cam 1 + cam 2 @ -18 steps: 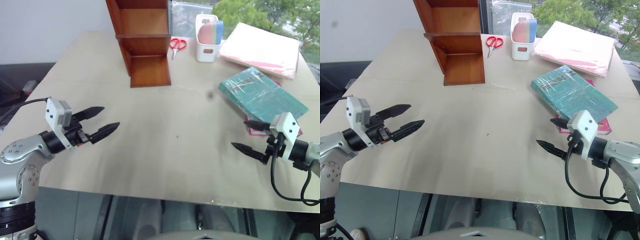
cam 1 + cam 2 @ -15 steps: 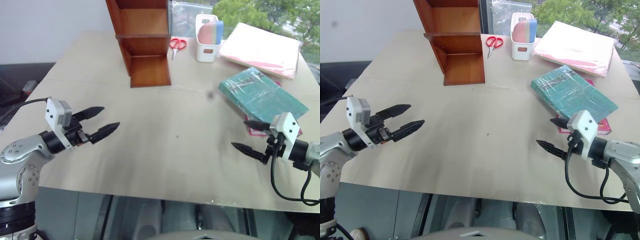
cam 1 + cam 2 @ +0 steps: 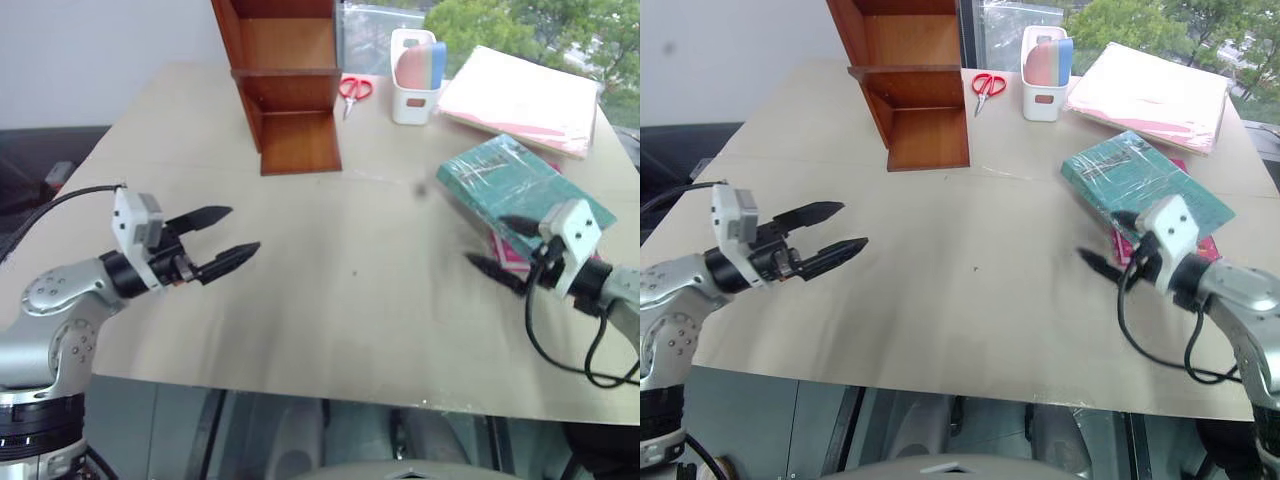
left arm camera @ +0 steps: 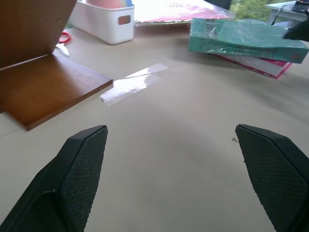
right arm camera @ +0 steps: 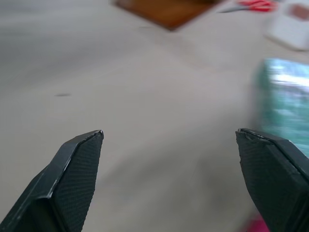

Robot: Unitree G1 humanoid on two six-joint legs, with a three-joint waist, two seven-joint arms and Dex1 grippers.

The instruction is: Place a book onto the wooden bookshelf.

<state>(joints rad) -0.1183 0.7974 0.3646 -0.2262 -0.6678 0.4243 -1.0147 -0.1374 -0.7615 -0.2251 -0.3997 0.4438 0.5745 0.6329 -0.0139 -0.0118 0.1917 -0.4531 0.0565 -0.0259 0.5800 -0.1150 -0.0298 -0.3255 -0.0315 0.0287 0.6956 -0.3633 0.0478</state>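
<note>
Left eye view: the book (image 3: 520, 187) lies flat on the table (image 3: 330, 300) at the robot's right, wrapped in glossy plastic, resting partly on a magenta-pink book (image 3: 510, 250). Judged stiff, moderately heavy and slippery in its wrap; the overhanging near edge looks the best place to take hold. The right gripper (image 3: 503, 248) hovers just beside that near corner, jaws apart and empty. The left gripper (image 3: 222, 236) hangs over bare table, well apart from the book, jaws spread, empty. The wooden bookshelf (image 3: 285, 80) stands at the far side, compartments open. Beyond: scissors (image 3: 353, 90), a white holder (image 3: 415, 85), a pale pink folder stack (image 3: 525, 100).
</note>
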